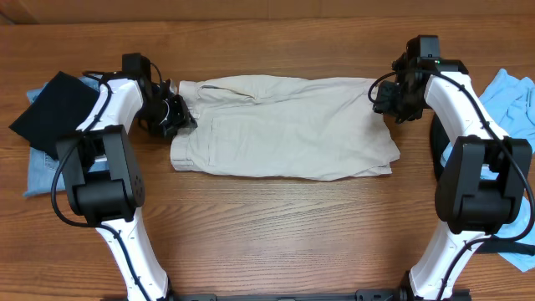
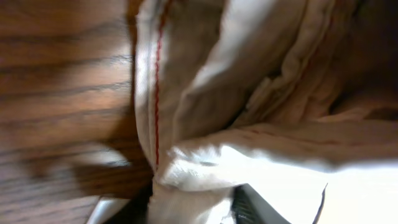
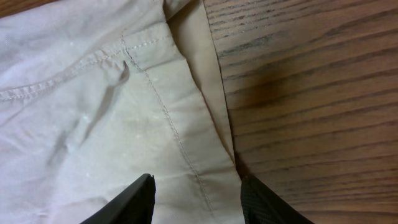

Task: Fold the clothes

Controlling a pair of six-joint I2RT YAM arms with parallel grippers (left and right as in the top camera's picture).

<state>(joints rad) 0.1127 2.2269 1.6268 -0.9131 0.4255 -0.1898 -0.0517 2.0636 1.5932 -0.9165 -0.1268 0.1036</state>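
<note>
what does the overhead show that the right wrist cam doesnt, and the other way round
Only the overhead: the whole beige garment spread flat, both arms, the left end effector at its left edge, a black cloth on the left and a light blue garment on the right.

Only the right wrist: a close-up of a stitched seam, and the right end effector open, its fingertips on either side of the fabric's edge.

Both: the beige garment and the wooden table.
</note>
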